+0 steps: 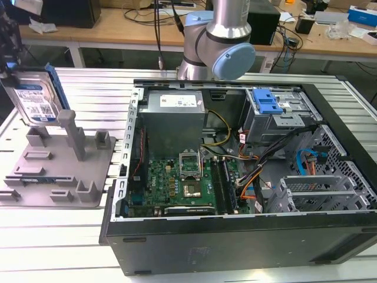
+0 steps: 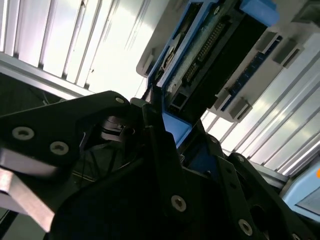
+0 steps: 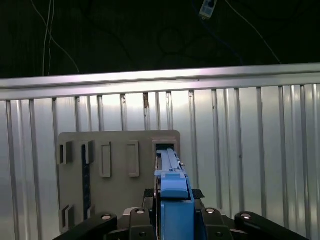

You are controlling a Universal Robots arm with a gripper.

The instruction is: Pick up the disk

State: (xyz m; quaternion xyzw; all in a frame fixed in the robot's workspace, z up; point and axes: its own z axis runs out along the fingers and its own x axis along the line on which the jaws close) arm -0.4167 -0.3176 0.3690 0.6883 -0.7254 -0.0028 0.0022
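So the disk is held upright above the grey fixture tray at the exterior view's left, long axis roughly vertical, its blue-railed edge clamped between the gripper fingers directly below the wrist.

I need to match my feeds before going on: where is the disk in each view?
Exterior view: the disk stands upright at the exterior view's far left, above the grey fixture tray.
Second wrist view: disk clamped by the gripper.
First wrist view: disk edge-on over the tray.
Shared landmark: the tray.
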